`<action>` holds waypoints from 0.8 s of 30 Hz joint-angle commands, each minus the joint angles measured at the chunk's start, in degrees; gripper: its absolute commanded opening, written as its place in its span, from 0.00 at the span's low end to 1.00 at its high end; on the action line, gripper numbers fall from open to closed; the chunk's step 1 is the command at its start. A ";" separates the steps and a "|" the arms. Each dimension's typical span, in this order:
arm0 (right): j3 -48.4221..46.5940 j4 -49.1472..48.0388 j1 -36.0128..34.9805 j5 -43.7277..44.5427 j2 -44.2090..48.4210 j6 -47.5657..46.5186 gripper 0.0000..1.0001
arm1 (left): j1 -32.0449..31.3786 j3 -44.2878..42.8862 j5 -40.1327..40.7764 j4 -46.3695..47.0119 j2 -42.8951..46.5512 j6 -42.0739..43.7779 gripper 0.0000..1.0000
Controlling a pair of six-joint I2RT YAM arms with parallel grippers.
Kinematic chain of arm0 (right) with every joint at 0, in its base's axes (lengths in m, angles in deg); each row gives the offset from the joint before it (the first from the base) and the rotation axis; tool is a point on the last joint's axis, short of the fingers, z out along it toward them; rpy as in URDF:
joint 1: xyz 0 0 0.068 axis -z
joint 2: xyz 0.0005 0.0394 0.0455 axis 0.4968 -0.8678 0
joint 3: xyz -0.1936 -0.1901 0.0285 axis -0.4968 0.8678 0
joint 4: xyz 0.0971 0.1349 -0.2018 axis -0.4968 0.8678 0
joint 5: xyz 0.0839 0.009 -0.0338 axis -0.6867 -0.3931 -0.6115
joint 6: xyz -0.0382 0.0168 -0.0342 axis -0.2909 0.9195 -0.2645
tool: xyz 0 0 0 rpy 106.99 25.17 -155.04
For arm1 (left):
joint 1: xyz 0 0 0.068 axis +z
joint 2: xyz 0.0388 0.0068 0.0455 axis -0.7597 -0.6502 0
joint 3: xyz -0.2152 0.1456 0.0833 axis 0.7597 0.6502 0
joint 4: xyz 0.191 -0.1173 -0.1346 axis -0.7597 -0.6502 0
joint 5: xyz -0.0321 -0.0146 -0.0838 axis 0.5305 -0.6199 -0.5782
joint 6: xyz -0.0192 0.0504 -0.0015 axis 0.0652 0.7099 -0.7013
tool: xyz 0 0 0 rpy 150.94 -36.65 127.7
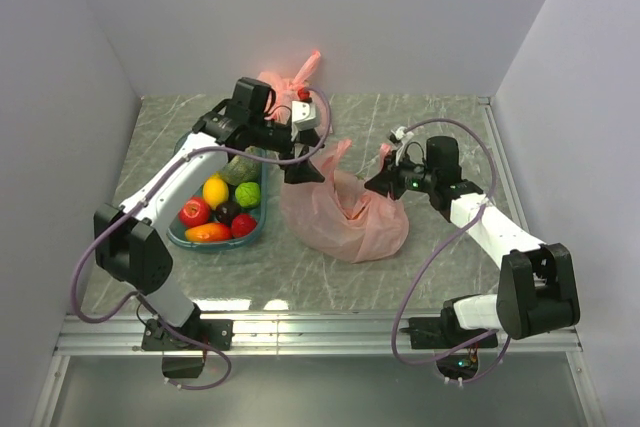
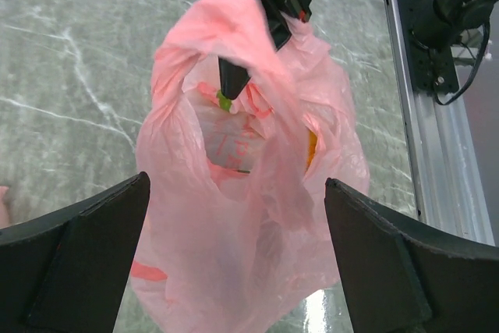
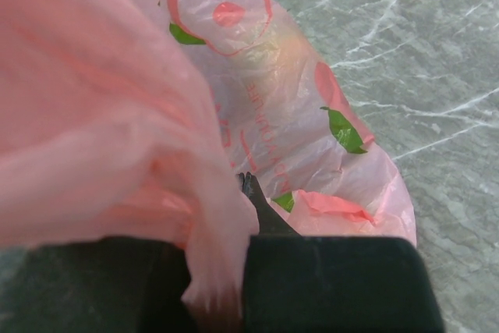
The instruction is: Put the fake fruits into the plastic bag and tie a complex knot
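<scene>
Contents of the bag (image 1: 350, 217) are veiled by plastic. Right hand (image 1: 386, 177) pinches its rim, tips buried. Left arm (image 1: 170, 182) reaches across, left hand (image 2: 235, 185) spread over the bag, mid-counter (image 1: 440, 127). Fruits (image 1: 216, 192) lie left, in a tray (image 1: 178, 232).

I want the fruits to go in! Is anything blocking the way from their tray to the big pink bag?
Nothing lies on the table between the fruits and the plastic bag. Only the open left gripper hangs at the bag's edge facing them.
</scene>
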 commanded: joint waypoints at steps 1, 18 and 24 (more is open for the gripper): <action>-3.39 0.70 -0.82 -1.40 0.71 -2.71 0.00 | -0.20 -2.11 -3.42 -0.53 -2.87 3.54 0.99; -10.51 4.13 -1.88 -1.93 -3.86 -6.32 0.00 | -0.02 -8.70 -14.32 -0.60 -13.07 -4.91 0.27; -13.67 4.66 -3.19 -2.98 -5.35 -7.02 0.00 | 0.42 -3.72 -14.51 -0.46 -6.25 -5.77 0.00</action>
